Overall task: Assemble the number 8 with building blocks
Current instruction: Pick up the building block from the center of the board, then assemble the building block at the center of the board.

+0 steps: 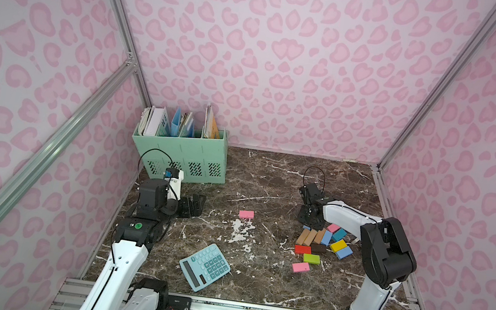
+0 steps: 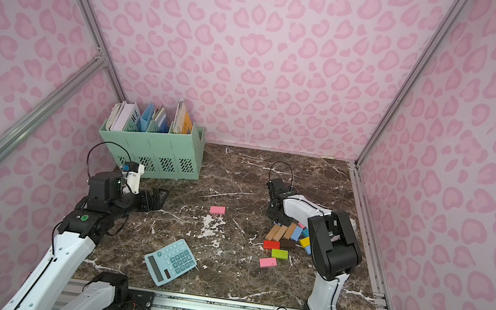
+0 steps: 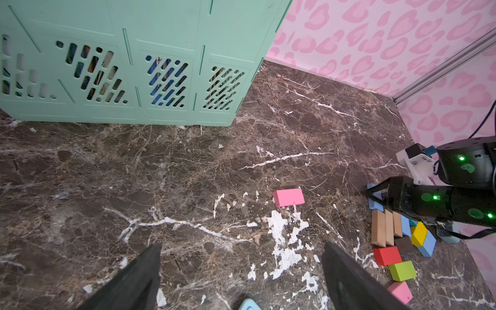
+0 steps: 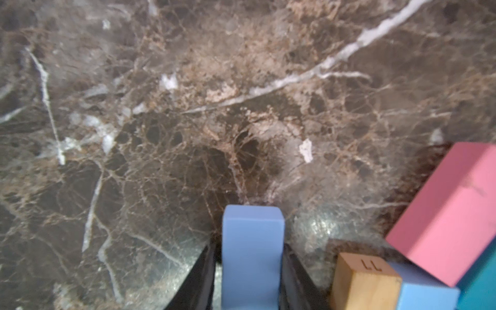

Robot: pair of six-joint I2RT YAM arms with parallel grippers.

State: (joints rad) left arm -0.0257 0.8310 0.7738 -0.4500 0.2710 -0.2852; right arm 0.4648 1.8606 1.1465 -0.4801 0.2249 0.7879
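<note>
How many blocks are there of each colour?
Pink blocks: 3
Light blue blocks: 3, one in the right hand
Wood blocks: 3
Teal block: 1
Yellow block: 1
Red block: 1
Brown block: 1
Green block: 1
Total: 14

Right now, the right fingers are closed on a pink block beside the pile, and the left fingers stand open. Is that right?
Not quite. The right fingers are closed on a light-blue block, not a pink one; the right wrist view shows it. It is beside the pile, and the left fingers stand open.
</note>
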